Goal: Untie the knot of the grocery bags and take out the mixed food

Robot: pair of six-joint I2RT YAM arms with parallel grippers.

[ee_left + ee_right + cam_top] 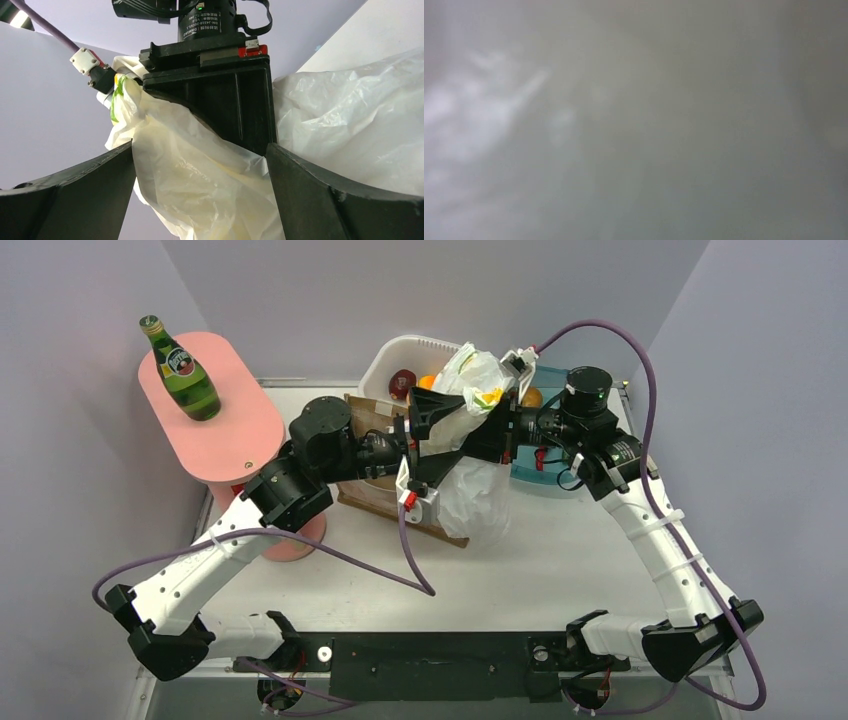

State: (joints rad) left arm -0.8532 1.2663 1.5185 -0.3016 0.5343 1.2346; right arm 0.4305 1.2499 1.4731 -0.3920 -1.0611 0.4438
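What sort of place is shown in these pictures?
Probably a robot test cell in a laboratory, not a kitchen: plain grey walls close in a white table, two white-and-black robot arms are bolted at its near edge, and a green glass bottle stands on a pink round stand.

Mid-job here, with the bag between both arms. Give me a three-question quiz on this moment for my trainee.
1. True or false: the green bottle stands on the pink stand, outside the grocery bag.
2. Which gripper has its fingers apart, one on each side of the bag's plastic? A) left B) right
3. Fill in: the right gripper is shut on the ____.
Key: 1 true; 2 A, the left gripper; 3 grocery bag.
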